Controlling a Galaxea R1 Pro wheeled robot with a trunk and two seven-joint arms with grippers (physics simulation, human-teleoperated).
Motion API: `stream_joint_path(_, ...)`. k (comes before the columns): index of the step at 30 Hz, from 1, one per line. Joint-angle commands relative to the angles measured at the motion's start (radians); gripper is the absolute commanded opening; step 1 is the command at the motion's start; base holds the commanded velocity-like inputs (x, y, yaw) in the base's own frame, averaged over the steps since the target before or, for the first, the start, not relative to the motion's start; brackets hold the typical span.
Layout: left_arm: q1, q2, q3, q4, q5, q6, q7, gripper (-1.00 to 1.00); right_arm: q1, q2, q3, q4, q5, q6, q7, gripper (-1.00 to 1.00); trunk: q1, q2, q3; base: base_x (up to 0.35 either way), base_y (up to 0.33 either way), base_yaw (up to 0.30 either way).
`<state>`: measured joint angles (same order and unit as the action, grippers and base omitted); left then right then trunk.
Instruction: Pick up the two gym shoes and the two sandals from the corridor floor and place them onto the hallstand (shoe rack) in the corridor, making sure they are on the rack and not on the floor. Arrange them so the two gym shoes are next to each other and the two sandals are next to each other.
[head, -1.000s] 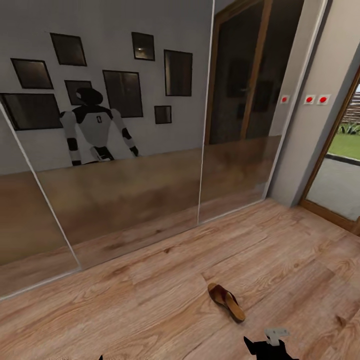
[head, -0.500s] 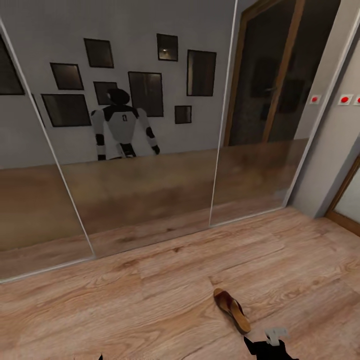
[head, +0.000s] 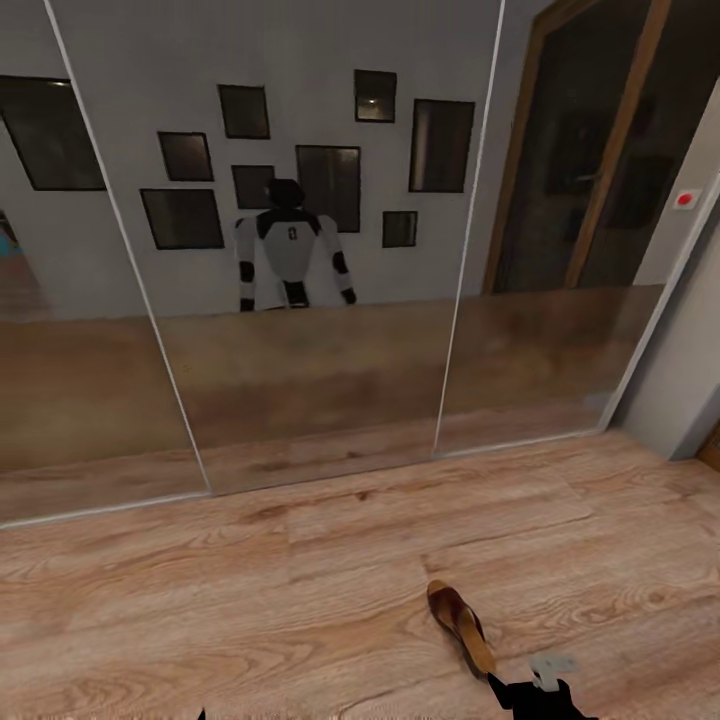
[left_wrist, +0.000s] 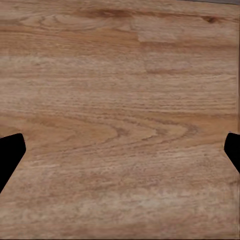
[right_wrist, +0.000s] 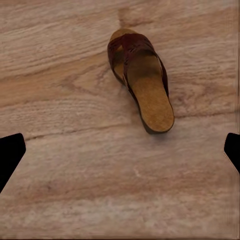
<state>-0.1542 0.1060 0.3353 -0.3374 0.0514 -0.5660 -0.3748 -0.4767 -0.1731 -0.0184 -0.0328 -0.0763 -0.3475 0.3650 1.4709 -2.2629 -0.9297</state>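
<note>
Right wrist view has one sandal (right_wrist: 140, 82) lying well ahead on the corridor floor (right_wrist: 75, 165), both grippers' jaws spread empty — a hasty descent could nudge it away.

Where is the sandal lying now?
The sandal lies on the wood floor low in the head view, right of centre, just ahead of the right end effector.

Ahead, a wall of tall mirrored sliding panels (head: 320, 250) split by thin pale frames, reflecting a grey wall hung with dark rectangular picture frames (head: 325, 185) and a dark wood-framed door (head: 600, 150). Below, light brown wood-plank flooring (head: 300, 590) with visible grain. At right, a pale grey wall (head: 690, 330) bearing a small white plate with a red dot (head: 686, 199).
</note>
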Motion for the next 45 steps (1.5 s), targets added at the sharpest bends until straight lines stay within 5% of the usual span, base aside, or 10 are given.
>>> stream_joint_path(1,-0.001,0.000,0.005,0.001,0.005,0.000,-0.010,1.00,0.000,0.000,-0.002,0.001,-0.008,-0.001,0.008,1.00,-0.001,0.000,-0.001,-0.182,-0.232,0.082)
stream_joint_path(14,-0.001,0.000,0.005,0.001,0.005,0.000,-0.010,1.00,0.000,-0.003,-0.002,0.002,-0.006,-0.002,0.009,1.00,-0.001,0.000,-0.001,-0.196,-0.169,0.023)
stream_joint_path(45,-0.001,0.000,0.005,0.000,0.005,0.001,-0.010,1.00,0.000,0.000,-0.002,-0.001,-0.007,-0.001,0.008,1.00,-0.001,0.000,-0.002,-0.004,-0.003,0.018)
